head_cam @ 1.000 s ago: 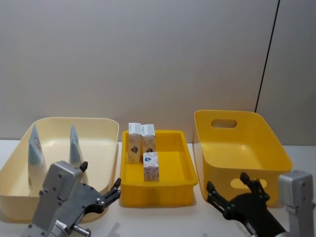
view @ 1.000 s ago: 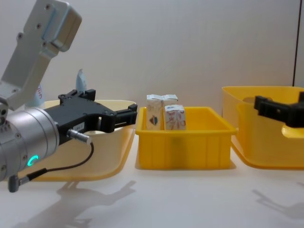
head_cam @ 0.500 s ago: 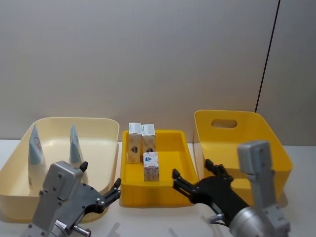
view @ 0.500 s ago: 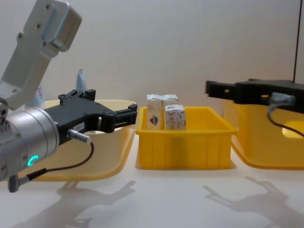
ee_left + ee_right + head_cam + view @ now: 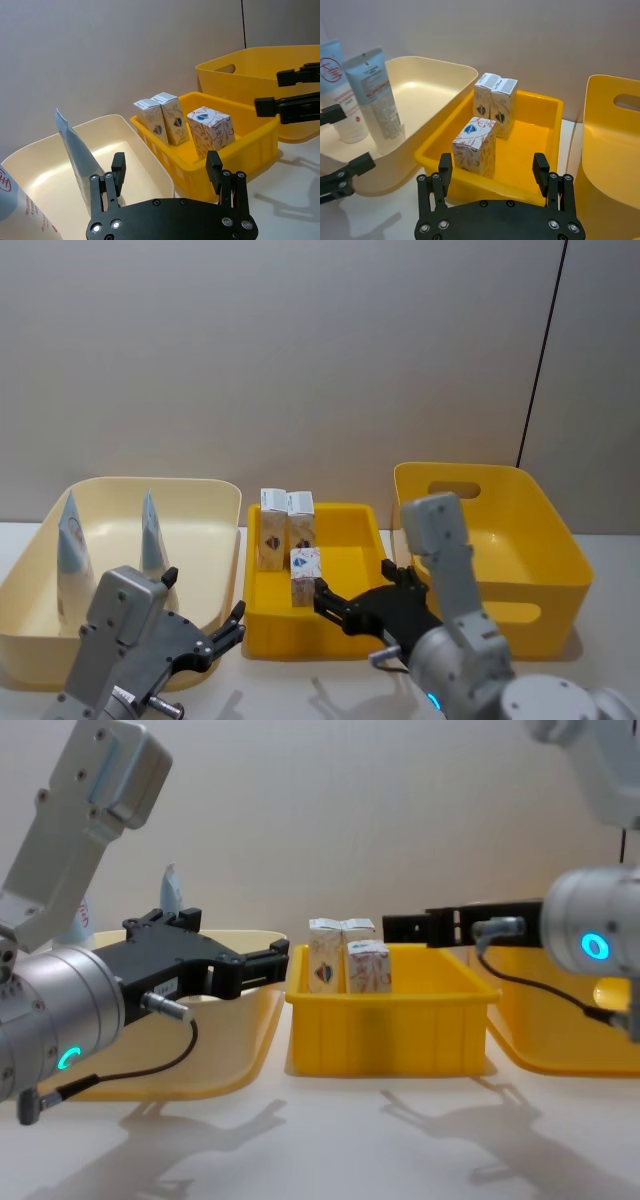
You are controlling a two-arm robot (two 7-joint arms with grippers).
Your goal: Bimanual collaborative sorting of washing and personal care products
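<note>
At the far left of the table [image 5: 330, 1140], a cream bin [image 5: 140, 480] is holding two white squeeze tubes upright on their caps, one tube [image 5: 70, 543] standing against the bin's left wall and the other tube [image 5: 150, 535] standing just to its right, both with their flat pale blue ends pointing up. The left gripper [image 5: 203, 602] is hovering over the front right corner of the cream bin; its fingers are spread wide apart and are gripping nothing, and in the left wrist view the nearer tube is showing just beyond one finger. Next to the cream bin, a shallow yellow tray [image 5: 340, 507] is sitting in the middle and is carrying three small white cartons: two cartons, the rear left carton [image 5: 272, 530] and the rear right carton [image 5: 300, 522], are standing side by side and touching at the tray's back left, and the front carton [image 5: 306, 577] is standing alone just in front of them. The right gripper [image 5: 352, 582] is reaching in over the tray's front right part with its fingertips pointing toward the front carton and still moving toward it; its fingers are wide open and are grasping nothing. At the far right, a deep yellow bin [image 5: 470, 468] with a handle slot is sitting beside the tray.
</note>
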